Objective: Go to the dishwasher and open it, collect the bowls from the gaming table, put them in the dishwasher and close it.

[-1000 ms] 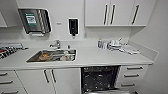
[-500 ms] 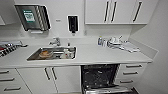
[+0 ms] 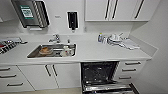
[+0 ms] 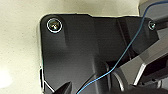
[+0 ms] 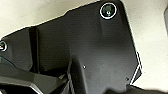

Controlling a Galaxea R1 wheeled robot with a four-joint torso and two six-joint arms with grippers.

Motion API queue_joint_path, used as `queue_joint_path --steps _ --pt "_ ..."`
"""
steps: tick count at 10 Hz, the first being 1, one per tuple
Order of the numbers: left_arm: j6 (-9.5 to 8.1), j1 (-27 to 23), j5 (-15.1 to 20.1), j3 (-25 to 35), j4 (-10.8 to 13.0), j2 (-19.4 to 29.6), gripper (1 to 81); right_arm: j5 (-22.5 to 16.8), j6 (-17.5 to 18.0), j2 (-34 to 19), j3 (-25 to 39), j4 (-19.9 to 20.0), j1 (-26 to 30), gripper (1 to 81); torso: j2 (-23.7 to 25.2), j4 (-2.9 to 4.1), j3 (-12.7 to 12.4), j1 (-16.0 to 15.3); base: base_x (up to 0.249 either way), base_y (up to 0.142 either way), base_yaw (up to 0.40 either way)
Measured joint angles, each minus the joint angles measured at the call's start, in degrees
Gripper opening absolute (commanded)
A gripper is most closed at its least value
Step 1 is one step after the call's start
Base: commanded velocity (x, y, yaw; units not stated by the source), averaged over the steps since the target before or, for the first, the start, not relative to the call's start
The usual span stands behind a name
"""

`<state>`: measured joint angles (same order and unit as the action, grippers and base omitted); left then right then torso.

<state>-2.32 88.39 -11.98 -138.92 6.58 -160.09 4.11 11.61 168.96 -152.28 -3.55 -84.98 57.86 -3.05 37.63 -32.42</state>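
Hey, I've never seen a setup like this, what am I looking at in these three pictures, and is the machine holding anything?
It's a wheeled robot with two arms. The wide picture comes from a camera high on it, looking down at a kitchen counter. A sink with dishes in it sits in the counter, and more dishes and a bottle stand on the counter near the corner. Below, the dishwasher is open, its door lowered. The two dark pictures come from cameras on the wrists; the black plate in each is part of the robot, above a pale floor. I can't tell from these whether either claw holds anything.

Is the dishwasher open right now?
Open. The dishwasher shows its dark interior under the counter, with its door lowered in front below it.
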Motion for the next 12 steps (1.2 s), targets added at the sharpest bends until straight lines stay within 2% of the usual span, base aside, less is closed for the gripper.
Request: queue_joint_path --steps 2,10,12 --pt "-0.52 -0.1 0.1 -2.5 -0.1 -0.9 81.1 -0.1 0.1 -0.3 0.0 0.4 -0.1 81.1 -3.5 0.0 -1.4 2.2 0.0 0.0 0.0" --pt "-0.52 0.3 0.2 -2.6 -0.2 -1.2 81.1 -0.3 0.0 -0.2 0.3 0.3 -0.7 81.1 -20.5 0.0 -13.8 13.4 0.0 0.0 0.0" --pt "-0.52 0.4 0.2 -2.6 -0.2 -1.2 81.1 -0.3 0.0 -0.2 0.3 0.3 -0.7 81.1 -24.7 0.0 -16.2 16.1 0.0 0.0 0.0"
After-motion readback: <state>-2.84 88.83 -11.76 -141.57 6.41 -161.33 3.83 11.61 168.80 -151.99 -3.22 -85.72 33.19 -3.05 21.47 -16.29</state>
